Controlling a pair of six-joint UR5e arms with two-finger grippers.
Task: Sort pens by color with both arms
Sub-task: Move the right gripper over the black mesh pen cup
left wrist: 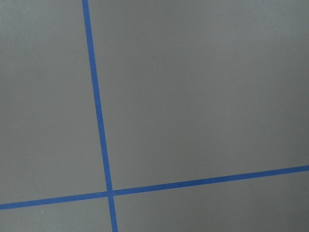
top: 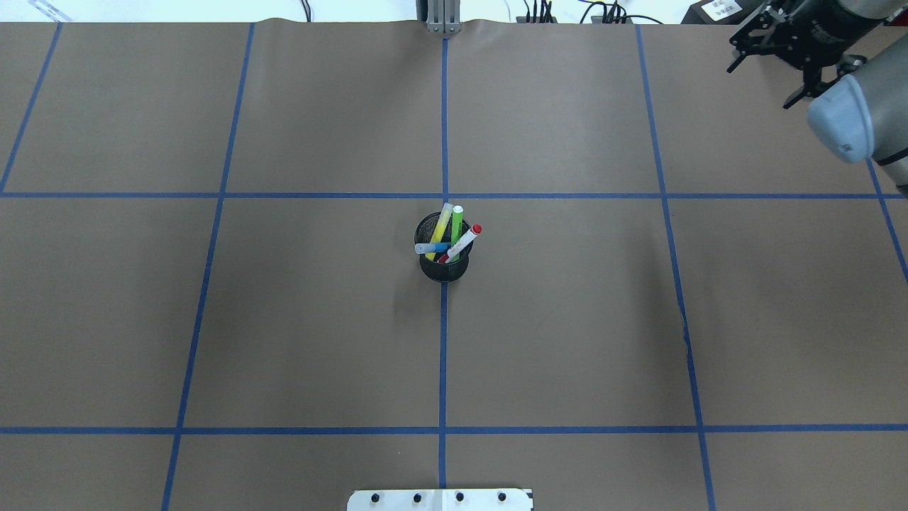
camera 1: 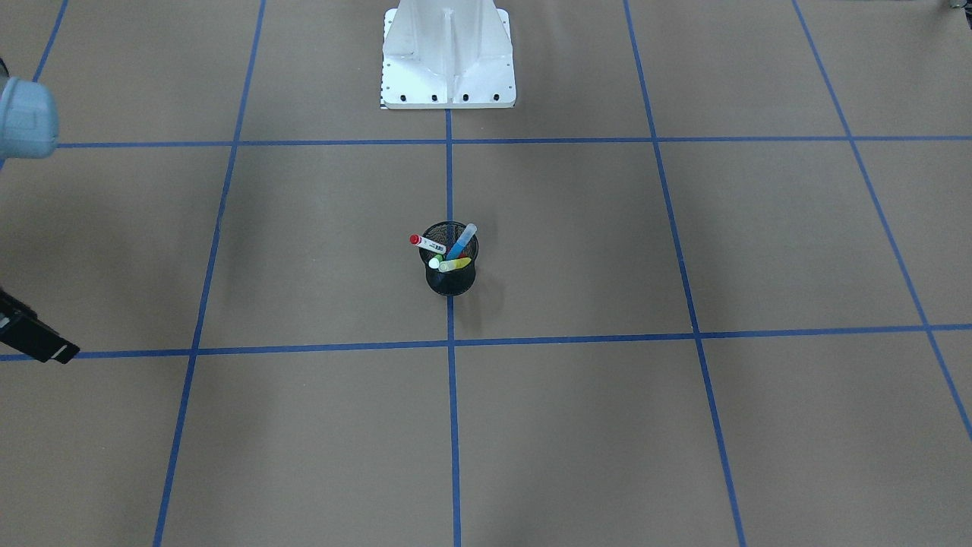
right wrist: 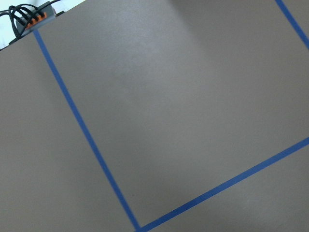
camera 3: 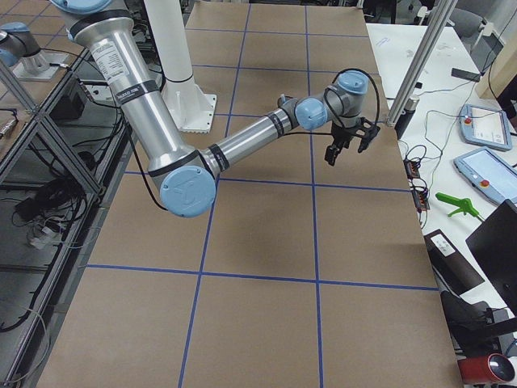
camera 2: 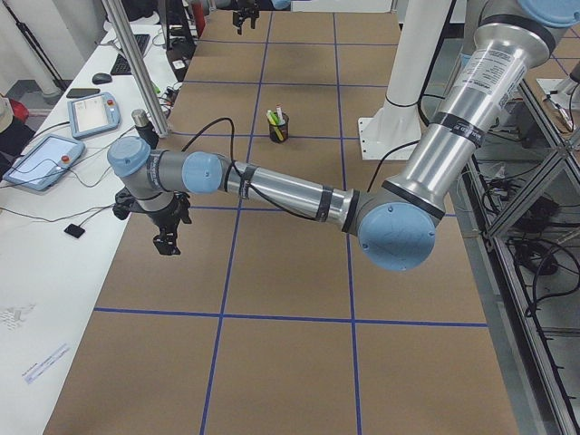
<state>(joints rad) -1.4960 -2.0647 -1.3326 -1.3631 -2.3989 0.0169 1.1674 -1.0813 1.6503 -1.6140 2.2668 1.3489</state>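
The four pens stand together in a black mesh cup (top: 444, 267) at the table's centre: yellow (top: 440, 223), green (top: 457, 223), blue (top: 431, 248), and white with a red cap (top: 463, 243). The cup also shows in the front view (camera 1: 450, 282). My right gripper (top: 759, 85) hangs open and empty over the far right corner, well away from the cup. It also shows in the exterior right view (camera 3: 346, 155). My left gripper (camera 2: 166, 243) shows only in the exterior left view, near the table's far left edge. It is open.
The white pedestal base (camera 1: 448, 61) stands at the robot's side of the table. Blue tape lines divide the brown surface into squares. Teach pendants (camera 2: 45, 161) and cables lie on the white bench beyond the far edge. Both wrist views show only bare table and tape, but for a cabled connector block in a corner of the right one.
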